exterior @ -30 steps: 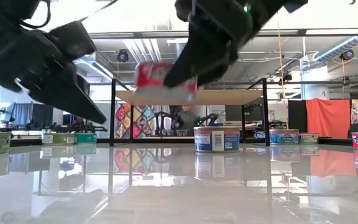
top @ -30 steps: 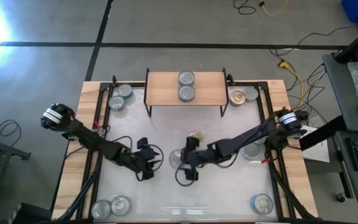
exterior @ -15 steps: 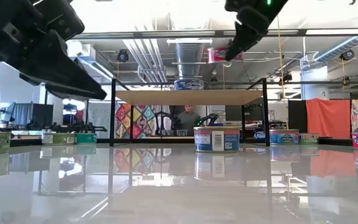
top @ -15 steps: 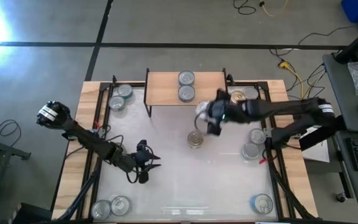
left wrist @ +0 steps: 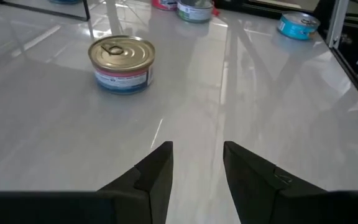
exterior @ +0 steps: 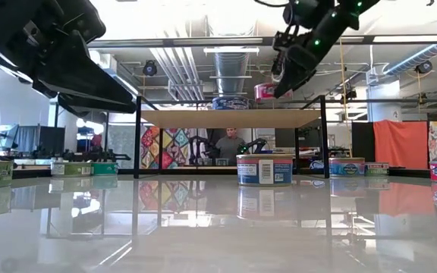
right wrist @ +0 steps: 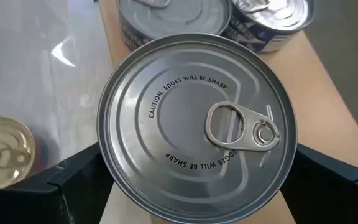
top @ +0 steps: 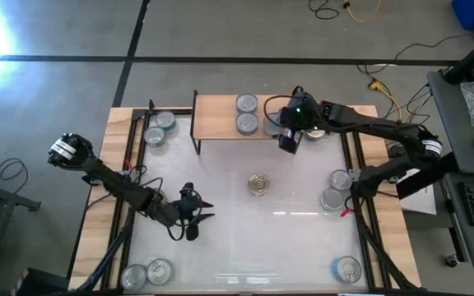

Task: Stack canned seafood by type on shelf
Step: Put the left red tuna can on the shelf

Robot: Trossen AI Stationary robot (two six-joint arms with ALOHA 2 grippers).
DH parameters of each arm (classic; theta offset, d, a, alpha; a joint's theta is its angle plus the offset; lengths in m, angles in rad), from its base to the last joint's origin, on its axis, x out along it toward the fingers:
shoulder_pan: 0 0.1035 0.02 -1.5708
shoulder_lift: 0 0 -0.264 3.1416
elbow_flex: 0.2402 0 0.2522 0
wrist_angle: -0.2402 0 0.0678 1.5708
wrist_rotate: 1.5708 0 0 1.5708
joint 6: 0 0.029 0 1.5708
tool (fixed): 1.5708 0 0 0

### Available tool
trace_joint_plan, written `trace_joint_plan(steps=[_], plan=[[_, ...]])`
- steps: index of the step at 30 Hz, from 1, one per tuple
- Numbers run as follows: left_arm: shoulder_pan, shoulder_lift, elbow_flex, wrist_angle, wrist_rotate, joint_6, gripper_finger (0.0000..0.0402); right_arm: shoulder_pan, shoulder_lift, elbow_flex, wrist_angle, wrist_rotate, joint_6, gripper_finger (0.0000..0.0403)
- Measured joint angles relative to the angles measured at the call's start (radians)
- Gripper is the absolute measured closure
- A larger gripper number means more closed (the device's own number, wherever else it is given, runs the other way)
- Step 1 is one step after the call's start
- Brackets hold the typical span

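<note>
While the left arm is waiting low over the near-left part of the white tabletop [top: 220,247], the right gripper [top: 289,131] is hanging over the right end of the shelf [top: 216,115], its fingers spread wide around a silver-topped tin [right wrist: 197,127]. In the right wrist view that tin is sitting between the 2 dark fingers with its pull tab up, directly over the light wood board. In the low view the same tin [exterior: 272,92], red along its side, is sitting at or just above the board; whether it is touching the wood cannot be told.

2 more silver-topped tins [top: 247,113] are lying on the shelf just left of the held one, 1 far and 1 near, touching each other. A gold-topped tin [top: 259,183] with a blue and red label is standing alone at the middle of the tabletop, and the left wrist view shows it [left wrist: 122,64] off to the upper left.

The left gripper [top: 192,207] is hovering well left of that gold tin, its fingers [left wrist: 157,174] set narrowly apart and gripping nothing.

Other tins are waiting around the edges: 2 at the far left [top: 160,127], 2 at the right [top: 336,189], 2 at the near-left corner [top: 148,272], 1 at the near-right corner [top: 347,268].
</note>
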Motion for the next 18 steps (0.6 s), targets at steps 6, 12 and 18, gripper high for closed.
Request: trace_joint_plan(steps=[6, 12, 18], plan=[[0.0, 0.0, 0.0, 0.004, -0.047, -0.006, 0.0274, -0.013, 0.043, 0.002, 0.007, 0.001, -0.008, 0.0008], [0.001, 0.0, 0.017, 0.011, -0.091, -0.026, 0.0274, -0.015, 0.062, 0.022, -0.002, 0.002, -0.014, 0.0005], [0.034, 0.0, 0.054, 0.01, -0.106, -0.017, 0.0274, -0.013, 0.06, 0.045, -0.047, 0.132, -0.106, 0.0004]])
